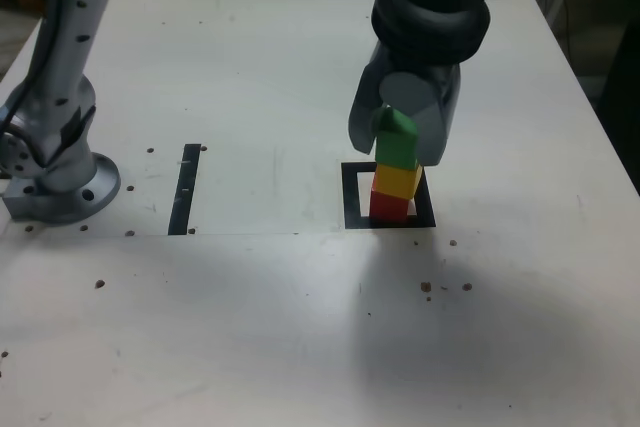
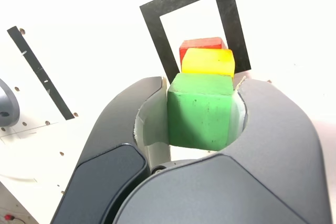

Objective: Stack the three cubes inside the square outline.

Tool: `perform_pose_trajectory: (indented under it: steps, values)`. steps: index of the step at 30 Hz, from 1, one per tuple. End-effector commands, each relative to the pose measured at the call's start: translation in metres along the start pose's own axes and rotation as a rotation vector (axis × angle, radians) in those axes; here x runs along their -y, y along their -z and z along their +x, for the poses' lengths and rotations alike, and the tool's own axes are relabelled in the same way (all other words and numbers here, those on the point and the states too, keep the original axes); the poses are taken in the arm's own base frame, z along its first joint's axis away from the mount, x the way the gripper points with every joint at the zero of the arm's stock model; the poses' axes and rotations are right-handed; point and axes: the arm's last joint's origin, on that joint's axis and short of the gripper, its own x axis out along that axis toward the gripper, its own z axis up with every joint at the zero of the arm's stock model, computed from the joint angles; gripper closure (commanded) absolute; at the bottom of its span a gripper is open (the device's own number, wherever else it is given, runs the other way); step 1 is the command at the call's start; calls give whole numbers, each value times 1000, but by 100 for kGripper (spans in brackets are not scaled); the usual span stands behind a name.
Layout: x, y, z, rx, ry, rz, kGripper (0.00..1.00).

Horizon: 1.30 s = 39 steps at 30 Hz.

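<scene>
A red cube [image 1: 389, 207] stands inside the black square outline [image 1: 352, 197] on the white table, with a yellow cube [image 1: 397, 180] on top of it. On the yellow one rests a green cube [image 1: 396, 143], and my gripper [image 1: 398, 127] is shut on its sides from above. The wrist view looks down the column: the green cube [image 2: 200, 109] is pinched between my gripper's [image 2: 202, 111] grey jaws, with the yellow cube [image 2: 208, 62] and red cube [image 2: 201, 44] below it and the square outline [image 2: 157, 11] around them.
A thin black strip [image 1: 185, 188] lies on the table toward the exterior view's left. The arm's grey base [image 1: 55, 162] is bolted at the far left. Small dark specks dot the tabletop [image 1: 250, 327].
</scene>
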Motion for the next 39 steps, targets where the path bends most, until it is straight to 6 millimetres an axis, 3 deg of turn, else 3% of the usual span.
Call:
perform_pose_trajectory:
  steps: [1, 11, 15, 23, 30, 34, 39]
  values:
    - [-1, -1, 1, -5, -3, 1, 82]
    - [-5, -2, 3, 1, -12, 1, 76]
    - [-6, -1, 2, 2, -14, -1, 61]
    - [-7, 1, 2, -12, -27, -4, 15]
    - [-12, 16, -9, 4, -69, -33, 1]
    - [-16, 41, -30, 55, -97, -47, 1]
    - [-30, 111, -54, 98, -102, -98, 1]
